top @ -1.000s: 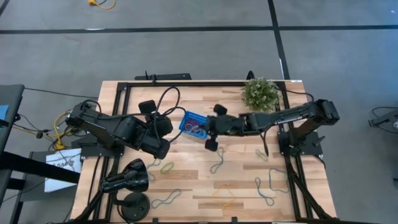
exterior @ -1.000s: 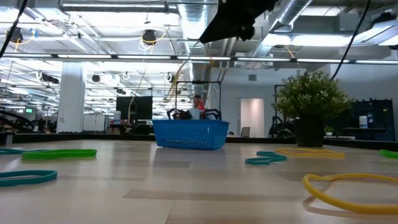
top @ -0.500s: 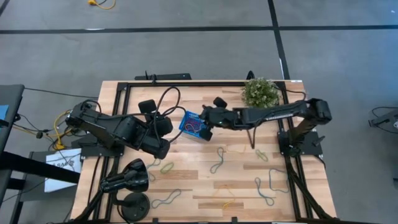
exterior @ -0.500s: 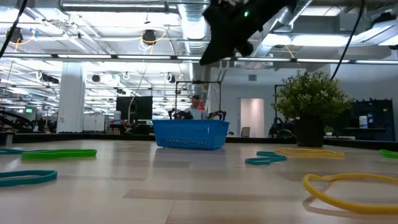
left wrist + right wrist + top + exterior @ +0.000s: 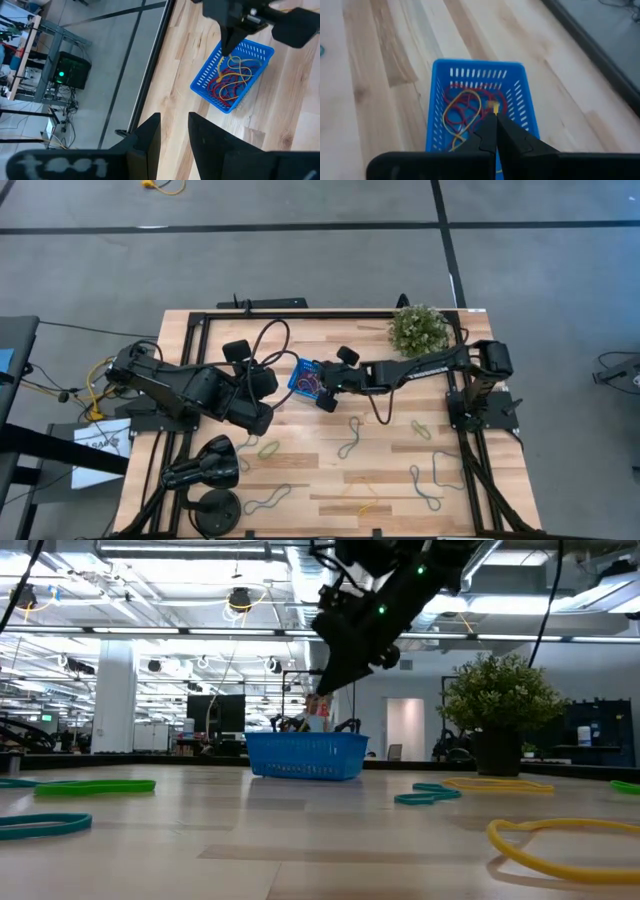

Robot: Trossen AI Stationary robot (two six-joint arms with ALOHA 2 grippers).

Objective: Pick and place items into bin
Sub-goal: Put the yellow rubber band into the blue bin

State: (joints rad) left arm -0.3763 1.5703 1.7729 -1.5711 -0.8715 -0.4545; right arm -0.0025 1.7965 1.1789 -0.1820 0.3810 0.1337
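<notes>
**Right claw comes down over the blue basket with a yellow band**

The right claw (image 5: 318, 387) has moved. A second ago it hung higher up over the small bright blue plastic basket with holes in its sides (image 5: 301, 379). Now the claw sits lower above the basket. In the low view it has come down closer to the basket's top edge (image 5: 305, 738).

The right claw's two dark fingers (image 5: 492, 134) are pressed tight together. They pinch the end of a thin floppy yellow rubber loop (image 5: 462, 114). The rest of that loop hangs down and already lies inside the basket, on top of thin red loops (image 5: 470, 107) that are in there too.

This means the carrying part looks nearly done. I think the next thing is to open the claw, so the yellow loop drops all the way in.

The left claw (image 5: 172, 135) waits off to the side of the basket. Its fingers stand a little apart with nothing between them.

More loops lie on the light wooden surface (image 5: 330, 480), well apart from the basket. There is a green loop (image 5: 95, 786) and another yellow loop (image 5: 565, 845). So lots of work is left.
</notes>
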